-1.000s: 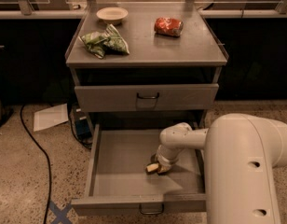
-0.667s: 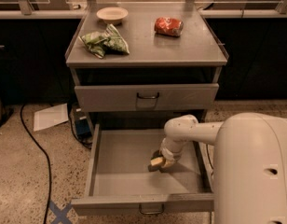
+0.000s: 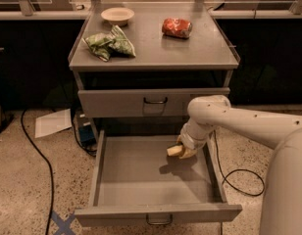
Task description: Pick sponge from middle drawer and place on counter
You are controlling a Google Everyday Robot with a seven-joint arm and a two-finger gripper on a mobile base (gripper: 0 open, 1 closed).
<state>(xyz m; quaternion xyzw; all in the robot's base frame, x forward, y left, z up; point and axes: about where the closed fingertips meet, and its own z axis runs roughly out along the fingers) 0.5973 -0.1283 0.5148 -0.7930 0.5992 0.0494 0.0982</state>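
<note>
The middle drawer (image 3: 99,173) is pulled open, and its flat grey floor is bare. My gripper (image 3: 182,151) hangs over the drawer's back right part, on the end of my white arm. It is shut on the sponge (image 3: 173,151), whose yellow foam side shows. The sponge is off the drawer floor and casts a shadow below. The counter (image 3: 156,50), the grey cart top, lies above and behind.
On the counter are a green-and-white snack bag (image 3: 110,43), a pale bowl (image 3: 117,15) and a red can (image 3: 177,27). The upper drawer (image 3: 116,104) is shut. Cables (image 3: 36,148), a paper sheet (image 3: 53,123) and blue tape (image 3: 62,224) lie on the floor.
My gripper has risen from the drawer floor and moved back and right, carrying the sponge with it. My arm has swung out further to the right.
</note>
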